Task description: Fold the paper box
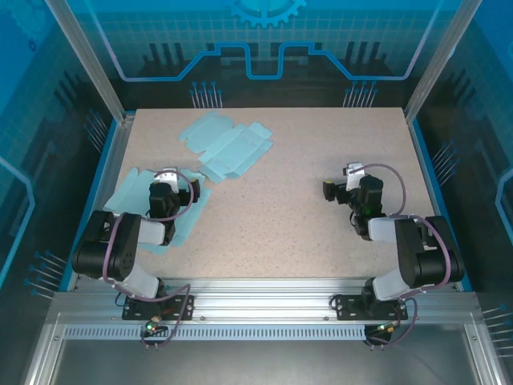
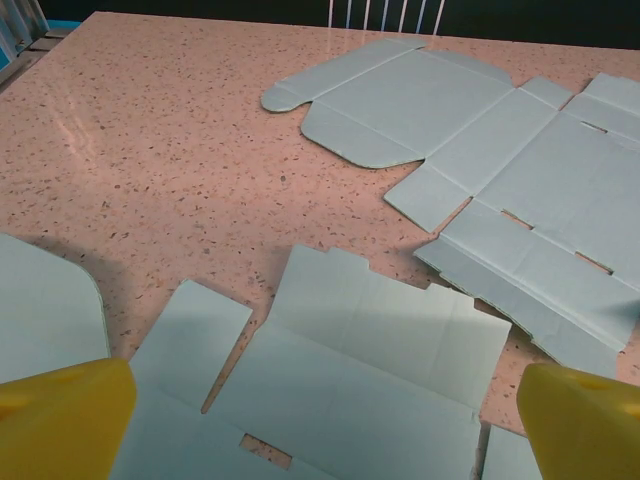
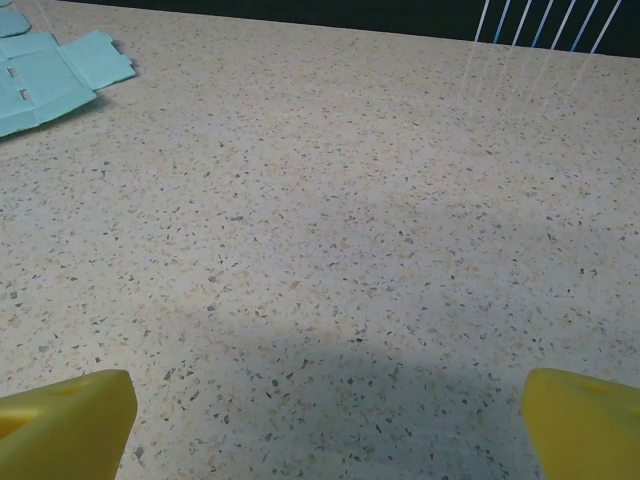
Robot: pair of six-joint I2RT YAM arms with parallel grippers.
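A speckled table (image 1: 321,160) sits inside blue walls. The box is a flat blank (image 2: 350,360) at the near left, no panel raised yet. Its long axis looks askew to the table edges, though the arm hides much of it. The left gripper (image 2: 325,415) hangs over it, jaws wide, likely ready to grasp a flap. A second blank (image 1: 228,144) lies farther off, also slanted. The right gripper (image 3: 325,420) waits wide over bare table.

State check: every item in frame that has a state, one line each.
left gripper: open, empty, over the near box blank
right gripper: open, empty, over bare table
near box blank: flat, unfolded
far box blank: flat, unfolded
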